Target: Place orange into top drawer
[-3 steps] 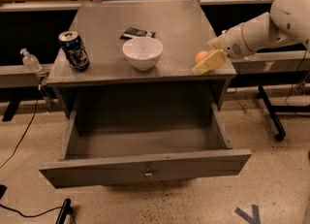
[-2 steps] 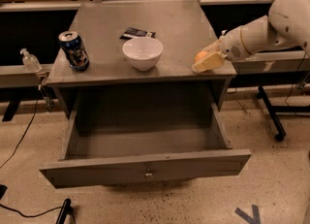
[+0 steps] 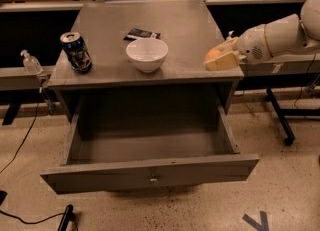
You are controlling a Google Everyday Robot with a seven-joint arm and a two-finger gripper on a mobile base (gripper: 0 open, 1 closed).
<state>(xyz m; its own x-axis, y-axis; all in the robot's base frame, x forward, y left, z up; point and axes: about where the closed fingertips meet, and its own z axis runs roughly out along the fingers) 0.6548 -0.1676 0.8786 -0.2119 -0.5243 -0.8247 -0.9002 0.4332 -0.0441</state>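
A: Camera view: where is the orange (image 3: 212,54)?
B: Pinched in the gripper (image 3: 218,59), at the matte grey cabinet top's (image 3: 190,30) right edge. The top drawer (image 3: 150,175) stands pulled out below.
A: Anything nearby?
B: A smooth white bowl (image 3: 147,54), a blue can (image 3: 76,51) with unreadable print, and a flat dark packet (image 3: 142,34).

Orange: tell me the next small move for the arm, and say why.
Probably lift slightly and carry the orange forward and left, out over the top drawer. The tool sits at the right front corner of the cabinet top, apparently closed on the orange, and the drawer already stands pulled open below it.
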